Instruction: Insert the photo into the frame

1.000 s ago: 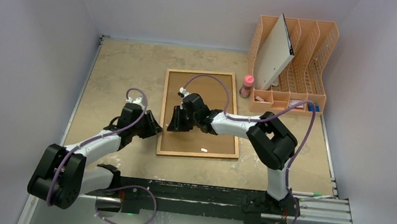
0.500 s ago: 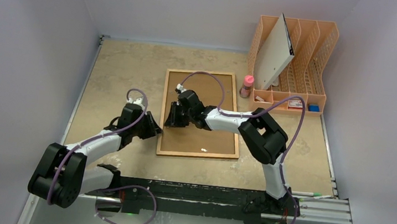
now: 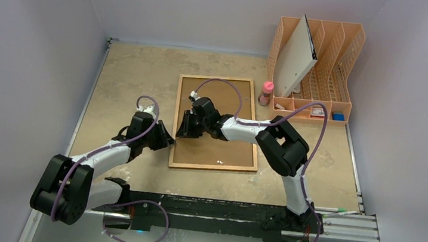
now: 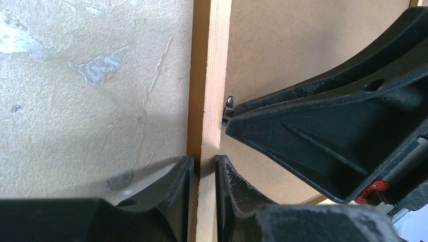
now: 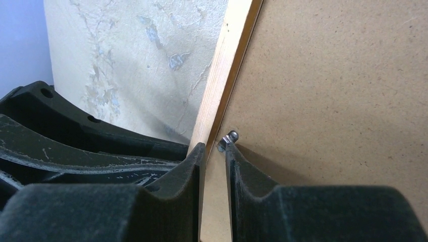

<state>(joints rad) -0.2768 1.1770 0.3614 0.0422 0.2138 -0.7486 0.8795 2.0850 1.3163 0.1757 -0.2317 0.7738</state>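
The left pincer (image 4: 202, 166) clamped the frame (image 4: 209, 75) rail, which ran lengthwise away; the right pincer (image 5: 214, 148), nearly closed, touched the clip (image 5: 231, 136) just inboard.

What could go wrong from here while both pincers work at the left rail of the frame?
1. The right pincer has its tips at the small metal clip; they could slip off and scrape the backing board.
2. The left pincer straddles the thin rail of the frame, very close to the right one; the two might collide, or a pull could tilt the frame.
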